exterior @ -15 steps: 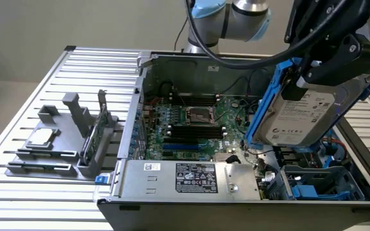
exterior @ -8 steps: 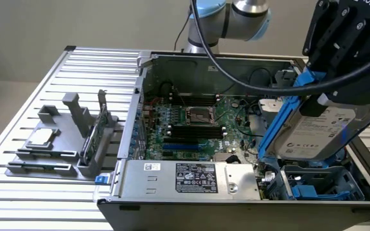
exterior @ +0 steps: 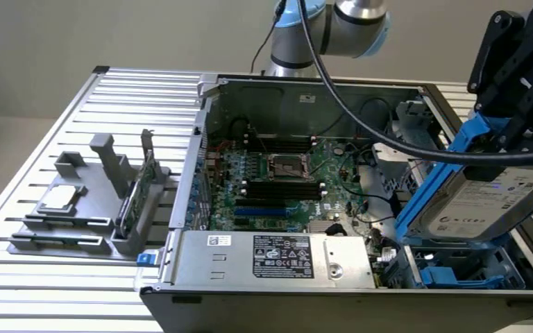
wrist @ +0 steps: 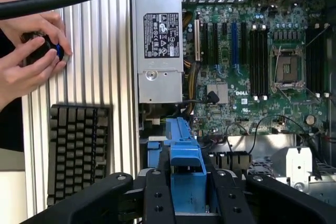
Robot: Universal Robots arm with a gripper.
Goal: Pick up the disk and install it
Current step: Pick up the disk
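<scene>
Exterior view: gripper clamped on the disk by its blue carrier, held tilted above the drive bay. Judged rigid, fairly heavy, shock-sensitive. Carrier edges are the sound hold, not the label face.

Open tower case lying on slatted table. Inside: motherboard with CPU socket, and grey power supply. Grey rack beside case, holding square chip and upright green card. Black keyboard on table.
</scene>
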